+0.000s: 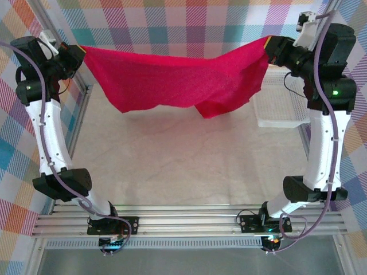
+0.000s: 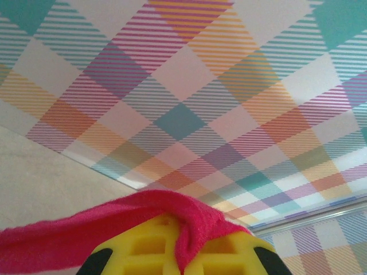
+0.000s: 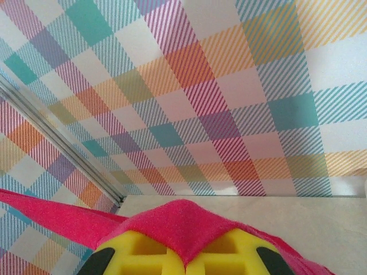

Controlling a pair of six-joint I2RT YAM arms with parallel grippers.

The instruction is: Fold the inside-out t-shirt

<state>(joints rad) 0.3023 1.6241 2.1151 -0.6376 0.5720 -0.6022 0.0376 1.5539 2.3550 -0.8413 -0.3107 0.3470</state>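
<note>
Arms: the left arm (image 1: pixel 53 137) and right arm (image 1: pixel 328 143) rise from the tabletop's near edge. Each reaches along its own side to the far end.
Tabletop (image 1: pixel 183 166): a pale surface between the two arms.
Basket (image 1: pixel 281 109): white mesh, at the tabletop's far right, under the right arm's wrist.
T-shirt (image 1: pixel 172 80): red, held in the air over the tabletop's far end and strung between the two sets of fingers. Its top edge sags slightly in the middle. The lower edge hangs loose, with one fold dropping lower right of centre.
Left fingers (image 2: pixel 223 252): yellow, closed on a t-shirt corner above the tabletop's far left. Cloth is bunched over the tips.
Right fingers (image 3: pixel 149 252): yellow, closed on the opposite corner above the tabletop's far right, with cloth draped over them.
Backdrop (image 1: pixel 172 23): plaid, beyond the tabletop's far edge.
</note>
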